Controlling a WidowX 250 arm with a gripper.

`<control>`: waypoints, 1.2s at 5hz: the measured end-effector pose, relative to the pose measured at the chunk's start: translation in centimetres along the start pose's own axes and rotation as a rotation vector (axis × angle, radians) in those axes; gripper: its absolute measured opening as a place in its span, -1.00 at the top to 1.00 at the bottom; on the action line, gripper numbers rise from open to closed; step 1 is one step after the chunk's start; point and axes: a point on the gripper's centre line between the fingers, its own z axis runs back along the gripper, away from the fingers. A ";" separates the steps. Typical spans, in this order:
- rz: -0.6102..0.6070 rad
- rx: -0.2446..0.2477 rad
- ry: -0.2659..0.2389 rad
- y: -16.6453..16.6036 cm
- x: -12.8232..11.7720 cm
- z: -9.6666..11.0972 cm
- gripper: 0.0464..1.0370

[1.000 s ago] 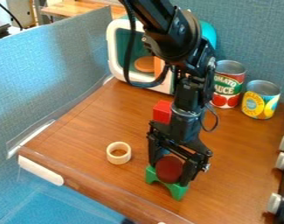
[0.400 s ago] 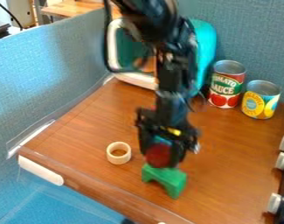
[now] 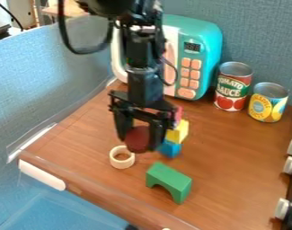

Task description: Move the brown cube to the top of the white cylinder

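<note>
Gripped in the end effector (image 3: 138, 141), a brown block (image 3: 137, 138), seemingly round rather than cubed, hangs above the worktop (image 3: 94, 134) by the far right rim of the white ring (image 3: 122, 163), apparently the task's cylinder. The carry looks nearly done; the next move likely calls for a short shift near and left, then a gentle lowering and release. At right, a red block (image 3: 179, 112) is partly hidden behind the gripper, above the yellow block (image 3: 179, 132) and blue block (image 3: 170, 149). The arm (image 3: 143, 49) is cut off at the top edge; the brown block's height over the ring is hard to judge
</note>
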 end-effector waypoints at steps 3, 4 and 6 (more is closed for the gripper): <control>0.013 0.042 0.078 2.9 1.7 -2.8 -0.48; 0.007 0.043 0.091 2.9 2.1 -3.4 -0.48; 0.015 0.048 0.062 3.5 2.8 -4.2 -0.48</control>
